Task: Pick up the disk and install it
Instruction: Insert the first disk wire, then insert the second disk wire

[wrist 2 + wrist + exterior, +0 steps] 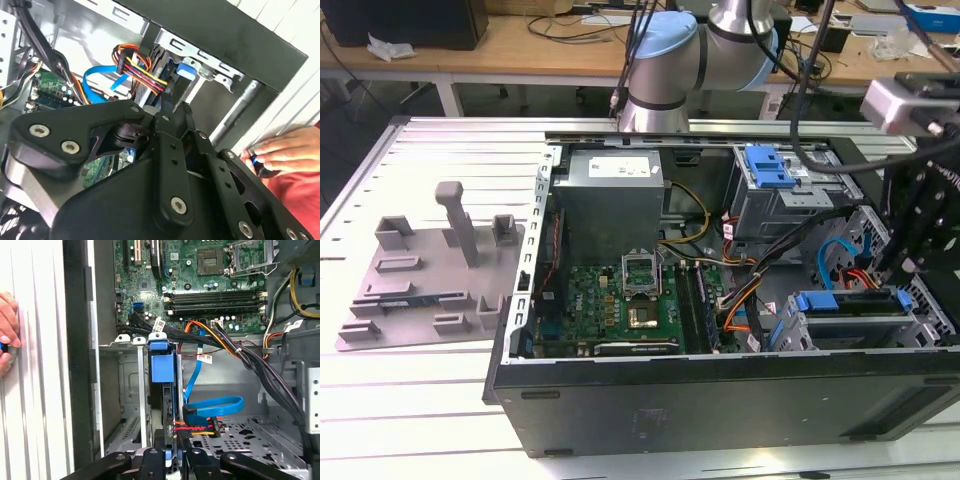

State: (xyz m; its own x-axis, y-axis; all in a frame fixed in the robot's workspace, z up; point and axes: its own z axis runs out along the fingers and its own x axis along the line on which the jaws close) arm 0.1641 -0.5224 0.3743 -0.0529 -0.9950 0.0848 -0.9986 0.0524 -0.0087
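Blue-railed, silver-grey rectangular disk (162, 390) stood edgewise in the grey metal drive cage (125, 390). We judged it rigid, fairly heavy, shock-sensitive; the black gripper (170, 452) was clear of it, partly open.

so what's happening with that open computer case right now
A robot arm is working inside an open computer case. Its tool is down at the drive bay, right by the blue-railed disk, which stands edge-on in the bay slot. A person's hand rests on the table beside the case.

end effector (167, 452) lowered, fingers partly open
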